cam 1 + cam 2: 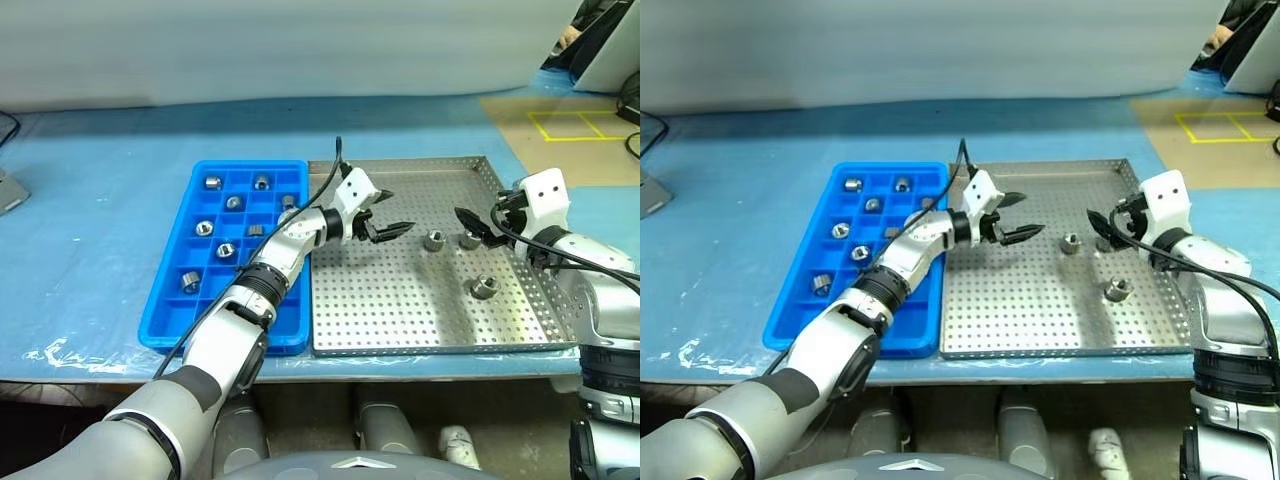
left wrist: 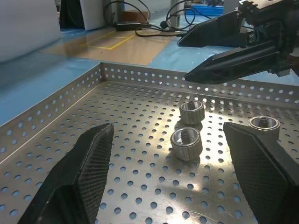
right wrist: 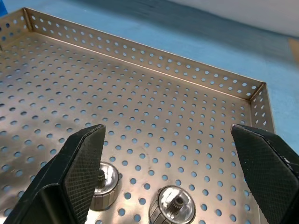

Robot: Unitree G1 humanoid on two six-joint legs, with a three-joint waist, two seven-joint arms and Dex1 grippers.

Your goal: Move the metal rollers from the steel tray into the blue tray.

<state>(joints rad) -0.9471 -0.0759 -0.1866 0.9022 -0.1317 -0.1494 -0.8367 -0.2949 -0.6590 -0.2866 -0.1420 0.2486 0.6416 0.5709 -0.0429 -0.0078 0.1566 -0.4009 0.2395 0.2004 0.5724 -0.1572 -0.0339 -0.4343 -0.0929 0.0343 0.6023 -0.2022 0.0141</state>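
Lying between both grippers' spread jaws — 3 metal rollers (image 1: 434,240), steel tray (image 1: 400,320)

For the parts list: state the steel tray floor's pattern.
The steel tray floor is bare silver, perforated with regular round holes; clearest in the left wrist view.

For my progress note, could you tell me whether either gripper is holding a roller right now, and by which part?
Nothing is held. The left gripper and right gripper are both open above the steel tray, where three metal rollers lie loose.

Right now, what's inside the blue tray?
The blue tray holds about eight metal rollers in separate compartments. The left arm crosses its right side, so compartments beneath it are hidden.
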